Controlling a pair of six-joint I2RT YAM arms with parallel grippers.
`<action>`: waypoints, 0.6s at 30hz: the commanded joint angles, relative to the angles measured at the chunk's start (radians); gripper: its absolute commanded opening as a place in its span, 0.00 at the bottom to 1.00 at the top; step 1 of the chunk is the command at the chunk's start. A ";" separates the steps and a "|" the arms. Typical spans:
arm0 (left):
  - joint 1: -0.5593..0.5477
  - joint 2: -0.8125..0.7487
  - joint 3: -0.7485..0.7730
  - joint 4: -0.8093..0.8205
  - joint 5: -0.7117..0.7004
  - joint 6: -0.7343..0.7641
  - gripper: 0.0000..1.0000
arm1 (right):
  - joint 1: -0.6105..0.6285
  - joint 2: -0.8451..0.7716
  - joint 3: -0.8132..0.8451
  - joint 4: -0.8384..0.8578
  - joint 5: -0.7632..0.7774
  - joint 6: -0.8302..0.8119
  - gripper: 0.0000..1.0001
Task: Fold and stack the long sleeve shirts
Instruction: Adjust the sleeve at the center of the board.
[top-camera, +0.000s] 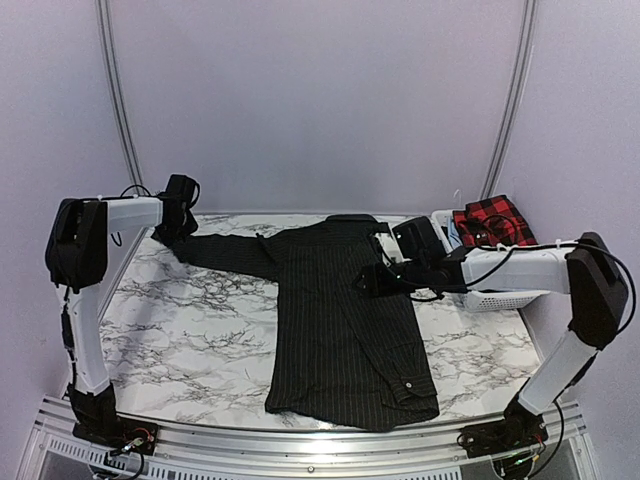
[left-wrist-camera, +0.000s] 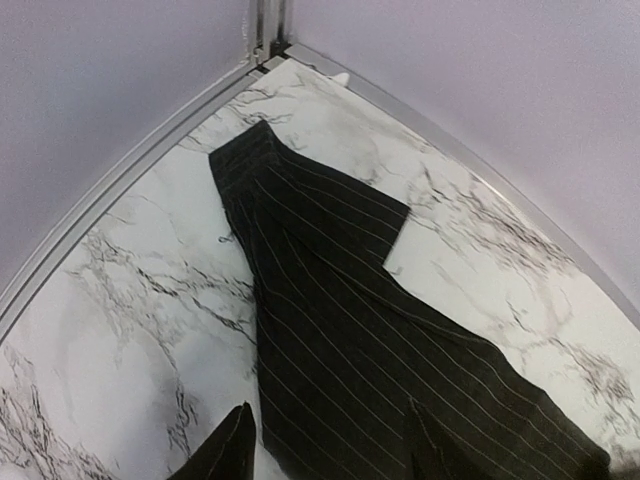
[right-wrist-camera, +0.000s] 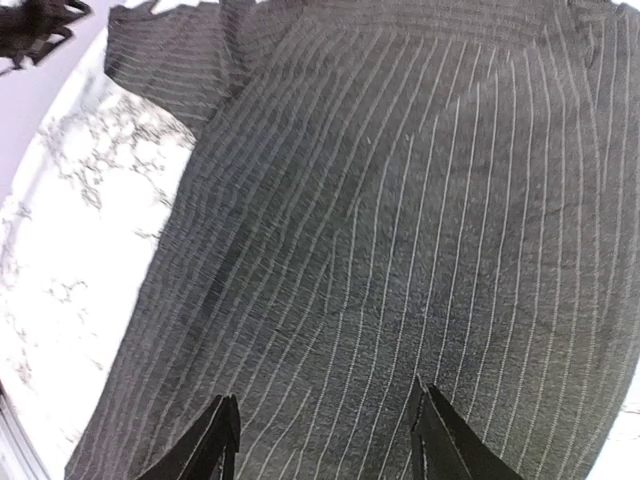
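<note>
We see the black shirt flat on the tabletop, one sleeve outstretched. Our left pincer hangs released over that sleeve, the right pincer released over its body; the checked shirt sits in a basket alongside

Soft, even light falls on the black pinstriped shirt, casting only faint shadows at its hem. Beside the shirt the marble table reads bright, nearly washed out in the right wrist view. Beyond its sleeve, the left wrist view bends the table's rail.
</note>
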 joint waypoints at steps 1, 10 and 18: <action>0.026 0.093 0.073 -0.052 -0.071 -0.029 0.54 | 0.012 -0.060 0.033 -0.071 0.010 -0.023 0.54; 0.070 0.222 0.172 -0.072 -0.016 -0.044 0.56 | 0.014 -0.127 0.020 -0.102 -0.004 -0.027 0.54; 0.094 0.279 0.185 -0.081 0.034 -0.061 0.38 | 0.015 -0.155 -0.004 -0.111 -0.010 -0.023 0.54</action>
